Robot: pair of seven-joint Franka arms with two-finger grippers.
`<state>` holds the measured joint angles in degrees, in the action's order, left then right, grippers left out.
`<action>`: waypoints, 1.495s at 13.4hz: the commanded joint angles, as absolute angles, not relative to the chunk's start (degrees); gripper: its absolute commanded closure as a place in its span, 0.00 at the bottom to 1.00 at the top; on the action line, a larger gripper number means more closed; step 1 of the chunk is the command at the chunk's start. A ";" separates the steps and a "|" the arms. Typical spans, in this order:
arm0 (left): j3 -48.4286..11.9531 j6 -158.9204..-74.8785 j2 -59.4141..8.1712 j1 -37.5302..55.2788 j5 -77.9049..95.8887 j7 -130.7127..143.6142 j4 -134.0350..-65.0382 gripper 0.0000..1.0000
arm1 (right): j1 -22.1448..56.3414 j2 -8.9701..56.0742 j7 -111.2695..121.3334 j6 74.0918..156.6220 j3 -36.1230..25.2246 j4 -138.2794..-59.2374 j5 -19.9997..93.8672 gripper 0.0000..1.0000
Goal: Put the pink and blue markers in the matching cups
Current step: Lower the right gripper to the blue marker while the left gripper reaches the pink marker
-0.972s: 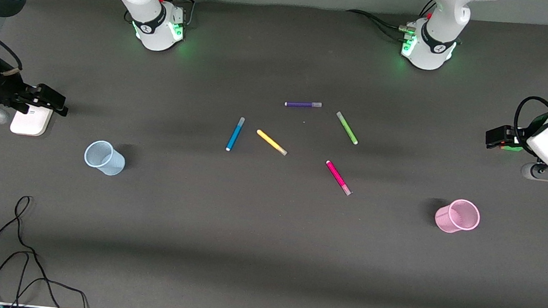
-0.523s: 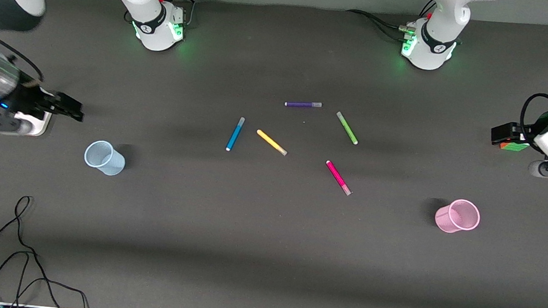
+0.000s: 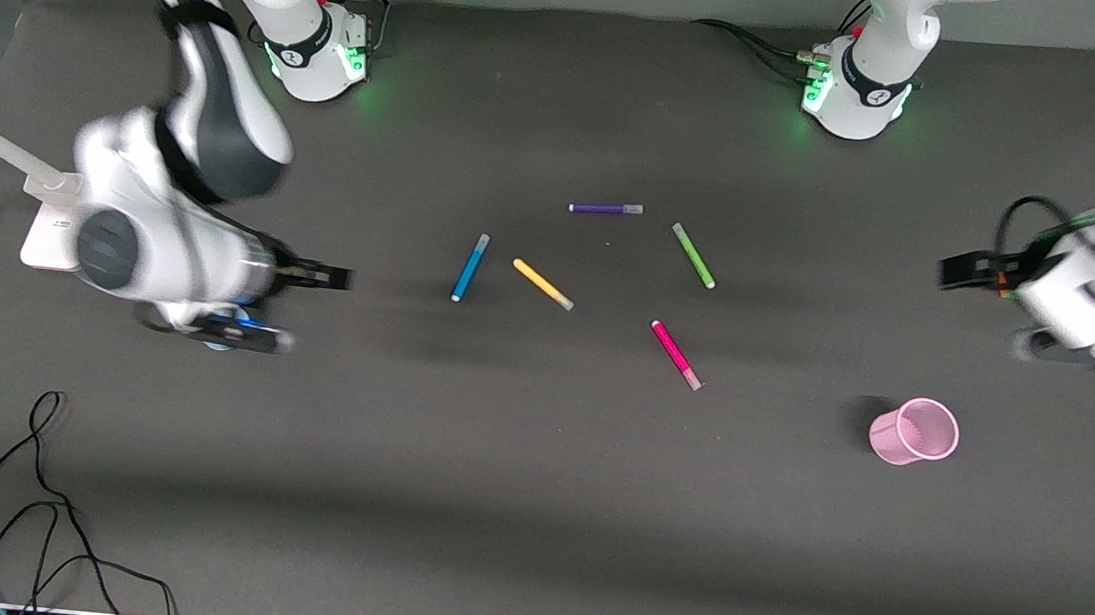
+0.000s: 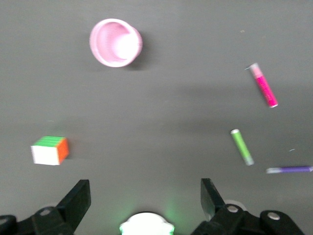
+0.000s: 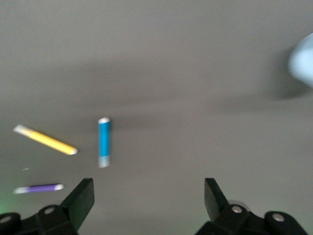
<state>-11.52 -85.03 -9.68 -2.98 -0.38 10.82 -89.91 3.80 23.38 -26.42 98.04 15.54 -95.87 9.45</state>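
The blue marker (image 3: 470,268) and the pink marker (image 3: 676,354) lie flat near the table's middle. The pink mesh cup (image 3: 915,431) stands upright toward the left arm's end. The pale blue cup is hidden under the right arm in the front view and shows blurred at the edge of the right wrist view (image 5: 303,61). My right gripper (image 3: 329,277) is open and empty, in the air between the blue cup and the blue marker (image 5: 104,141). My left gripper (image 3: 958,272) is open and empty, at the left arm's end, apart from the pink cup (image 4: 116,42) and pink marker (image 4: 264,85).
Purple (image 3: 605,209), green (image 3: 693,255) and yellow (image 3: 543,284) markers lie among the task markers. A colour cube (image 4: 50,150) sits under the left arm. A white stand with a pole is at the right arm's end. Black cable (image 3: 37,499) loops near the front edge.
The right arm has swung in from the table's end, over the blue cup, toward the blue marker. The left gripper has shifted a little toward the middle. Markers and cups have not moved.
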 commanded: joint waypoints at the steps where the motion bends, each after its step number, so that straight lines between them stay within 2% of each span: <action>1: -11.16 -89.02 -18.78 3.05 0.70 23.33 -87.54 0.00 | 4.21 33.47 -34.60 96.94 16.87 -87.11 15.63 0.00; 4: -11.16 -93.59 -26.17 9.65 0.79 41.07 -85.26 0.00 | 5.44 41.28 -39.97 100.26 17.05 -85.96 16.69 0.00; 6: -11.16 -98.32 -30.30 11.95 0.88 48.23 -85.69 0.00 | 8.95 42.71 -46.20 104.40 17.40 -86.31 16.61 0.00; 9: -11.16 -104.66 -36.28 15.11 1.23 55.77 -85.78 0.01 | 9.49 44.38 -48.61 105.20 17.40 -86.57 16.61 0.00; 13: -11.25 -108.10 -38.75 14.85 7.02 59.32 -85.78 0.01 | 11.34 46.93 -48.87 110.99 17.40 -90.51 16.96 0.00; 16: -11.25 -110.11 -39.81 15.11 7.12 59.85 -86.39 0.01 | 11.43 46.93 -48.87 111.36 17.40 -91.93 16.79 0.19; 20: -11.25 -117.66 -39.55 16.61 6.94 60.82 -93.05 0.01 | 11.08 46.85 -48.25 111.45 17.31 -92.37 16.26 0.44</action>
<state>-11.67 -113.75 -40.08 15.16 6.38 59.28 -89.19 11.11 47.69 -47.49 110.55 17.36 -91.53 15.80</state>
